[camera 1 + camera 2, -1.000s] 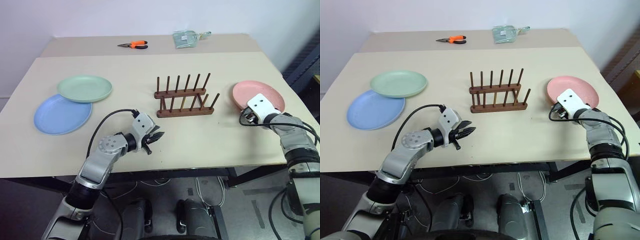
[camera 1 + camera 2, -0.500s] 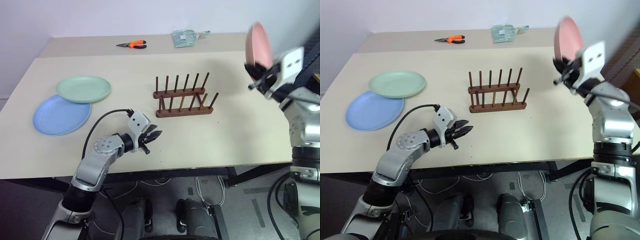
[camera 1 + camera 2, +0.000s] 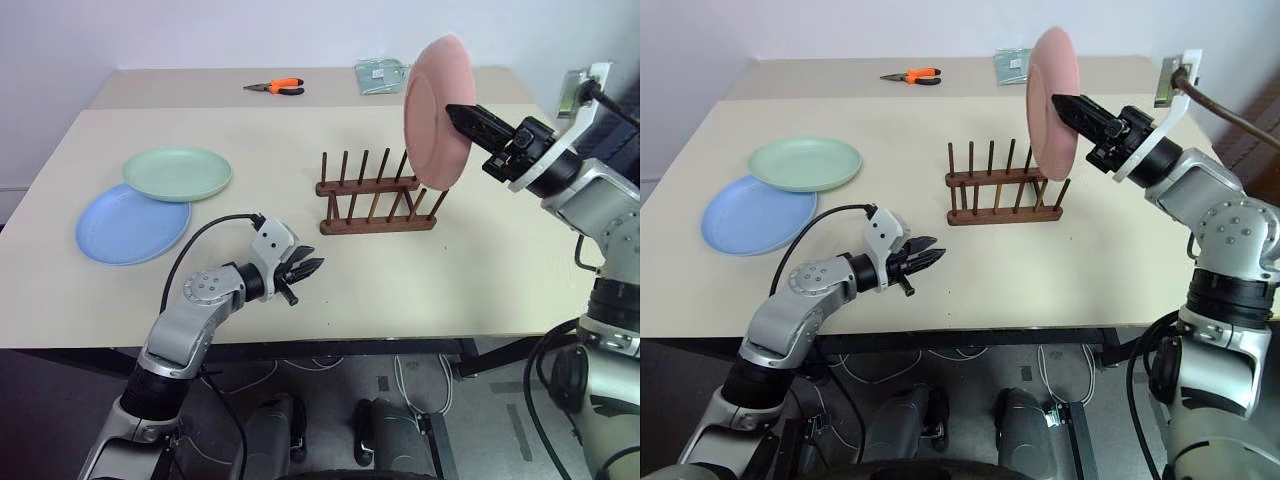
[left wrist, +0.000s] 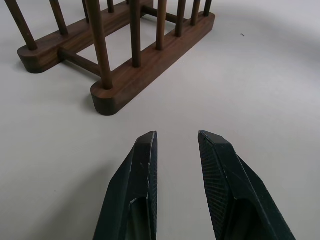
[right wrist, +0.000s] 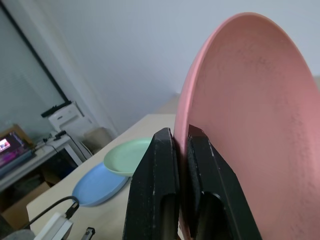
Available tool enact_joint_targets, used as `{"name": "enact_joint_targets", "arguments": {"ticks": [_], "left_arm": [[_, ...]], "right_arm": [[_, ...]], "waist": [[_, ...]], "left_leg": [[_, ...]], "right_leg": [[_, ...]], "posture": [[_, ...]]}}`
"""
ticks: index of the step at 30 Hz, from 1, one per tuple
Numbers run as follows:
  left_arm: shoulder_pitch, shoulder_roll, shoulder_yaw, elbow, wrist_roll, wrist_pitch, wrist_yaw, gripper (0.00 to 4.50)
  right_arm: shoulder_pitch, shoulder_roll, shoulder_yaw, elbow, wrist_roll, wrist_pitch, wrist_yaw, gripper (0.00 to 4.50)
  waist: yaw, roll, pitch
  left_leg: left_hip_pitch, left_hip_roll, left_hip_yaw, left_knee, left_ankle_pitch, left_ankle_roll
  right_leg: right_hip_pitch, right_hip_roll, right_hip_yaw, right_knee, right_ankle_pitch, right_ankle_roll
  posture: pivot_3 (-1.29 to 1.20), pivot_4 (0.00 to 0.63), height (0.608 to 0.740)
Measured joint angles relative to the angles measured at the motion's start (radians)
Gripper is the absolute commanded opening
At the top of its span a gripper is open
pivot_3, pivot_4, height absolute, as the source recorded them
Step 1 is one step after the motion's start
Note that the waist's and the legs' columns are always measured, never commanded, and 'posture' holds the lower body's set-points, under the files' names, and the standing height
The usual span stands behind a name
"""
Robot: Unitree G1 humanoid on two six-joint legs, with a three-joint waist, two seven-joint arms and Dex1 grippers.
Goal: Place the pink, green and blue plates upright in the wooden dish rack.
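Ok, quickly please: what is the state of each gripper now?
Left gripper: open, empty, near the wooden dish rack.
Right gripper: shut on the pink plate, held upright.

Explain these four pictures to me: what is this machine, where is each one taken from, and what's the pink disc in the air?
It is a two-armed humanoid robot at a table. Two pictures come from cameras in its head, looking down over its arms; the other two come from a camera on each wrist, looking along that arm's black fingers. The right pincer is shut on the rim of the pink plate, holding it upright in the air over the right end of the wooden dish rack. The left pincer hangs open and empty near the table's front. A green plate overlaps a blue plate on the left. Orange pliers and a clear packet lie at the back.
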Motion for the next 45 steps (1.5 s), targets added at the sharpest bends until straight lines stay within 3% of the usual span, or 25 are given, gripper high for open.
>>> {"name": "enact_joint_targets", "arguments": {"ticks": [2, 5, 8, 11, 12, 13, 19, 20, 23, 29, 35, 38, 41, 45], "left_arm": [[0.002, 0.0, 0.0, -0.001, 0.0, 0.0, 0.002, 1.32], [0.008, 0.0, 0.007, -0.003, -0.004, 0.001, 0.004, 1.32], [0.01, -0.001, 0.017, -0.008, -0.021, 0.007, 0.005, 2.14], [0.01, -0.001, 0.035, -0.013, -0.038, 0.019, 0.012, 3.64], [0.01, -0.003, 0.038, -0.015, -0.043, 0.022, 0.016, 4.19], [0.01, -0.014, 0.05, -0.018, -0.051, 0.028, 0.026, 4.46], [-0.039, -0.127, 0.249, -0.017, -0.141, 0.058, 0.18, 4.46], [-0.09, -0.179, 0.329, 0.004, -0.152, 0.052, 0.28, 4.46], [-0.214, -0.188, 0.482, 0.05, -0.11, 0.022, 0.501, 4.49], [-0.379, -0.163, 0.696, 0.189, 0.028, 0.123, 0.933, 4.49], [-0.463, -0.152, 0.776, 0.378, -0.016, 0.26, 0.974, 4.49], [-0.521, -0.144, 0.821, 0.533, -0.062, 0.258, 0.957, 3.66], [-0.546, -0.135, 0.849, 0.636, -0.094, 0.213, 0.934, 2.21], [-0.541, -0.134, 0.848, 0.633, -0.129, 0.149, 0.882, 0.17]], "right_arm": [[-0.023, 0.0, 0.014, 0.062, -0.033, 0.007, -0.001, 0.05], [-0.059, 0.008, 0.02, 0.149, -0.073, 0.004, 0.001, 1.02], [-0.092, 0.015, 0.023, 0.195, -0.112, -0.019, 0.004, 2.48], [-0.108, 0.022, 0.058, 0.207, -0.229, -0.131, 0.006, 4.04], [-0.109, 0.022, 0.065, 0.208, -0.252, -0.156, 0.008, 4.06], [-0.109, 0.021, 0.081, 0.208, -0.303, -0.212, 0.01, 4.06], [-0.109, -0.006, 0.133, 0.198, -0.542, -0.497, 0.001, 4.06], [-0.108, -0.02, 0.133, 0.183, -0.586, -0.556, -0.006, 4.06], [-0.11, -0.05, 0.128, 0.124, -0.629, -0.628, -0.002, 4.28], [-0.03, -0.076, 0.169, -0.174, -0.548, -0.554, 0.15, 4.28], [0.079, -0.012, 0.309, -0.368, -0.498, -0.454, 0.202, 4.28], [0.13, 0.006, 0.347, -0.42, -0.521, -0.453, 0.197, 4.5], [0.18, 0.029, 0.383, -0.446, -0.548, -0.453, 0.192, 4.5], [0.204, 0.03, 0.393, -0.455, -0.583, -0.448, 0.187, 4.5]], "waist": [[0.0, 0.0, 0.0], [0.0, 0.0, 0.0], [-0.001, 0.0, 0.0], [-0.001, 0.0, 0.0], [-0.001, 0.0, 0.0], [-0.001, 0.0, 0.0], [0.001, 0.0, 0.0], [0.002, 0.0, 0.001], [-0.001, -0.001, 0.001], [-0.002, -0.002, 0.001], [0.009, -0.007, 0.003], [0.005, -0.01, 0.002], [0.0, -0.01, 0.003], [-0.001, -0.012, 0.004]], "left_leg": [[0.0, 0.0, 0.0, 0.0, 0.0, 0.0], [0.0, 0.0, 0.001, 0.0, 0.0, 0.0], [0.0, 0.0, 0.001, 0.0, 0.0, 0.0], [0.0, 0.0, 0.001, 0.0, 0.0, 0.0], [0.0, 0.0, 0.001, 0.0, 0.0, 0.0], [0.0, 0.0, 0.001, 0.0, 0.0, 0.0], [0.0, 0.0, 0.001, 0.0, 0.0, -0.001], [-0.001, 0.0, 0.001, 0.0, 0.001, -0.001], [0.0, 0.0, 0.001, 0.0, 0.001, -0.001], [0.0, 0.001, 0.0, -0.001, 0.001, -0.002], [-0.001, 0.0, -0.001, 0.0, 0.001, -0.002], [-0.001, 0.0, -0.002, 0.0, 0.001, -0.002], [0.0, 0.0, -0.001, 0.0, 0.001, -0.003], [0.0, 0.0, -0.001, 0.0, 0.002, -0.004]], "right_leg": [[0.0, 0.001, 0.0, 0.0, 0.0, 0.0], [0.0, 0.001, 0.0, 0.0, 0.0, 0.0], [0.0, 0.002, 0.0, 0.0, 0.0, 0.0], [-0.001, 0.003, 0.001, 0.001, 0.0, 0.0], [-0.001, 0.003, 0.001, 0.001, 0.0, 0.0], [-0.001, 0.003, 0.001, 0.0, 0.0, 0.0], [-0.001, 0.003, 0.001, 0.0, 0.0, 0.001], [-0.001, 0.003, 0.001, 0.001, 0.0, 0.001], [-0.001, 0.004, 0.001, 0.0, 0.0, 0.001], [0.0, 0.005, 0.0, 0.0, 0.0, 0.001], [0.001, 0.004, -0.002, 0.001, 0.001, 0.002], [0.001, 0.004, -0.003, 0.001, 0.001, 0.002], [0.001, 0.004, -0.002, 0.001, 0.001, 0.002], [0.001, 0.004, -0.002, 0.0, 0.001, 0.002]], "posture": [[0.0, 0.15, 0.74], [0.0, 0.15, 0.74], [0.0, 0.15, 0.74], [0.0, 0.15, 0.74], [0.0, 0.15, 0.74], [0.0, 0.15, 0.74], [0.0, 0.15, 0.74], [0.0, 0.15, 0.74], [0.0, 0.15, 0.74], [0.0, 0.15, 0.74], [0.0, 0.15, 0.74], [0.0, 0.15, 0.74], [0.0, 0.15, 0.74], [0.0, 0.15, 0.74]]}}
